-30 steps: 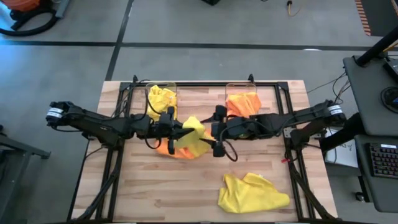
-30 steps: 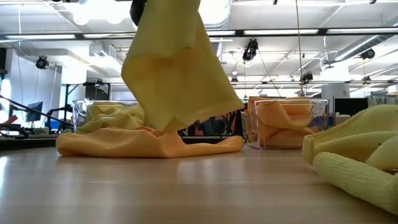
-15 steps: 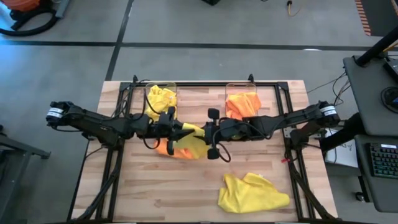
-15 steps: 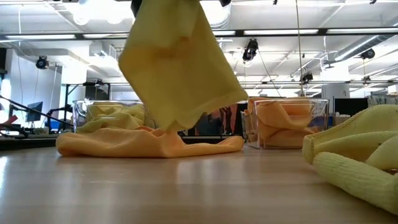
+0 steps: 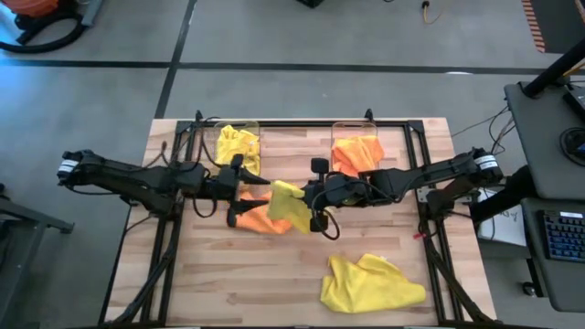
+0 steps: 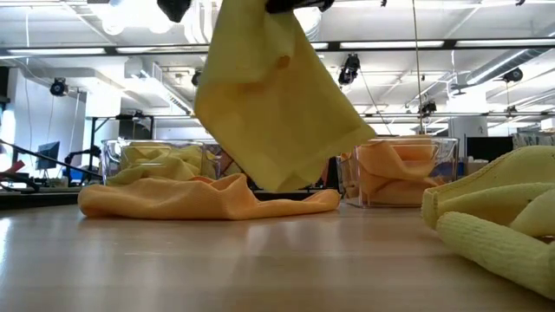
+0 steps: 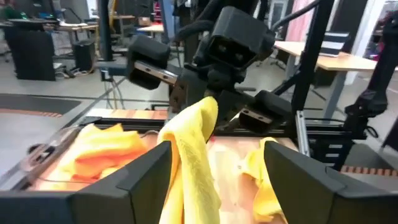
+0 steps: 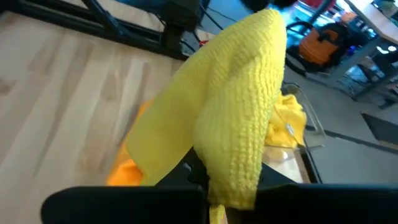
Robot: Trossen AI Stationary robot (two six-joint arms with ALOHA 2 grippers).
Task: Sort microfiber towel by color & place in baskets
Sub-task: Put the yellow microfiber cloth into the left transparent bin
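A yellow microfiber towel point(image 5: 288, 203) hangs over the table's middle from my right gripper point(image 5: 305, 195), which is shut on it. My left gripper point(image 5: 249, 199) stands open just left of it and touches nothing; in the left wrist view the towel point(image 7: 193, 155) hangs ahead between its fingers. Below them an orange towel point(image 5: 256, 217) lies flat on the table. At the far side, the left basket point(image 5: 236, 146) holds yellow towels and the right basket point(image 5: 356, 151) holds orange ones. My right gripper pinches a bunched fold at the towel's top point(image 7: 211, 106) between its two fingers, coming from the table's right and slanting slightly down. The cloth drapes over the fingers and hides the exact spot. The towel hangs slack below, its lower corner point(image 6: 277, 184) clear of the table.
A second yellow towel point(image 5: 370, 283) lies crumpled near the front right of the table. The black frame rail point(image 5: 302, 123) runs along the far edge behind the baskets. Bare wood shows at the front left.
My left gripper has opened, let go of the yellow towel and drawn back toward the table's left edge. My right gripper has shut on the towel's top. The towel now hangs from the right gripper alone and has swung a little toward the right.
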